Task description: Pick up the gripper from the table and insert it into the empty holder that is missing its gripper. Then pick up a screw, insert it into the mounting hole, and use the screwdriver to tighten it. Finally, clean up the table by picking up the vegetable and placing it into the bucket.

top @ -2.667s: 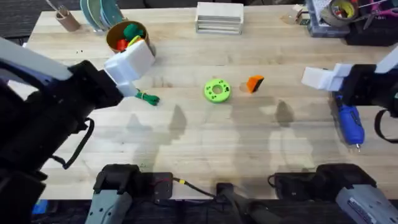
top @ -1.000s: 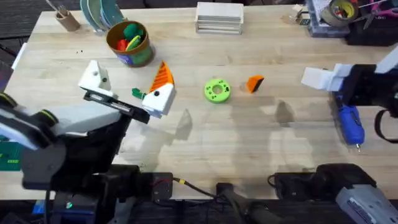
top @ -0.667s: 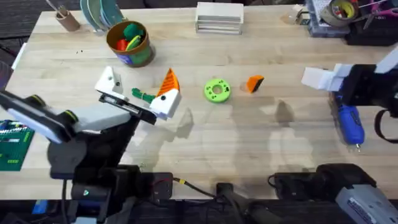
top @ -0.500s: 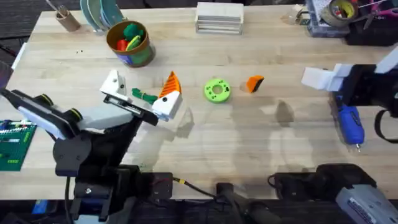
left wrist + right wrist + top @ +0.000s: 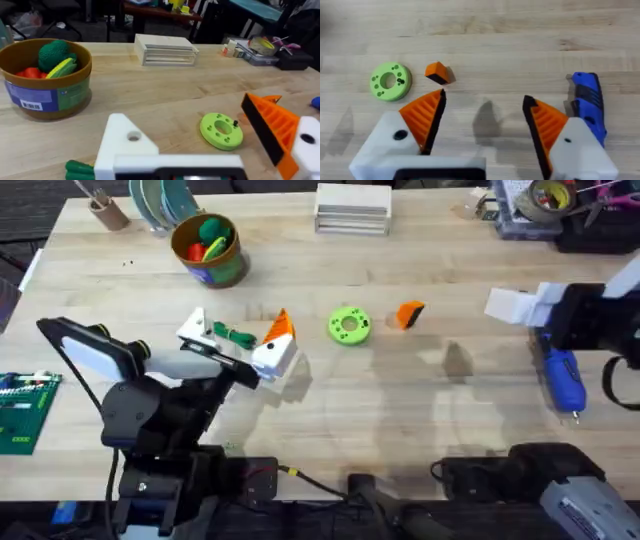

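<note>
The loose orange gripper (image 5: 409, 313) (image 5: 438, 73) lies on the table (image 5: 400, 410) right of centre. My left gripper (image 5: 238, 323) (image 5: 185, 115) is open and low over the table. One of its fingers is the bare white holder (image 5: 193, 329) (image 5: 125, 145) and the other carries an orange tip (image 5: 280, 328) (image 5: 272, 127). The dark-green vegetable (image 5: 235, 335) (image 5: 77, 169) lies to the left of them. My right gripper (image 5: 505, 305) (image 5: 484, 97) hovers open at the right with nothing between its orange pads (image 5: 425, 117). The blue screwdriver (image 5: 562, 378) (image 5: 587, 100) lies beside it. The bucket (image 5: 208, 248) (image 5: 45, 80) stands at the back left.
A green disc with holes (image 5: 349, 324) (image 5: 221, 131) (image 5: 390, 81) sits mid-table with a small dark screw (image 5: 235, 122) on it. A white box (image 5: 352, 207) (image 5: 165, 49) stands at the back edge. Clutter (image 5: 545, 205) fills the back right corner, and a green circuit board (image 5: 20, 410) lies at the left edge.
My left arm has come down from close under the camera and swung right and forward, so its open fingers are now to the right of the vegetable. The right arm has not moved.
</note>
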`<state>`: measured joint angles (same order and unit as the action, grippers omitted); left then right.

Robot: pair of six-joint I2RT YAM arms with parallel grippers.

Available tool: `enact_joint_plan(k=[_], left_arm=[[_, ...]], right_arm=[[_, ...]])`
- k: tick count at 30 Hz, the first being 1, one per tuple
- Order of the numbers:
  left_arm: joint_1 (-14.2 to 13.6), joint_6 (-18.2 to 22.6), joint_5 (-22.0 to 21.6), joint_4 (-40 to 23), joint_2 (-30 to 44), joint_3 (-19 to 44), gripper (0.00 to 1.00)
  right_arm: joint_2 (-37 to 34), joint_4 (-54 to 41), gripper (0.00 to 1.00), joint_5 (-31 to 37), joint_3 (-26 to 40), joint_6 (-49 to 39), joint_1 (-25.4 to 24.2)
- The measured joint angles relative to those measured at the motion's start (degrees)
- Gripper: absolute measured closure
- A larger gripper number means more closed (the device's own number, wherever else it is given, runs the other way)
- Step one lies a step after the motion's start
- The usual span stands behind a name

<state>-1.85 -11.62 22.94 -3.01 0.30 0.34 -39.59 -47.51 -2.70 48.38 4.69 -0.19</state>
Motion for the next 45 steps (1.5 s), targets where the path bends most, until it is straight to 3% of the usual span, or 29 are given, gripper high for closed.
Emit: enact_joint_plan(k=[40,45], left_arm=[[0.0,0.02,0.02,-0.02,0.01,0.0,0.008],[0.0,0.79,2.89,0.02,0.02,0.0,0.008]], right_arm=[[-0.02,-0.02,0.01,0.0,0.0,0.0,0.0],[-0.02,-0.02,0.01,0.0,0.0,0.0,0.0]])
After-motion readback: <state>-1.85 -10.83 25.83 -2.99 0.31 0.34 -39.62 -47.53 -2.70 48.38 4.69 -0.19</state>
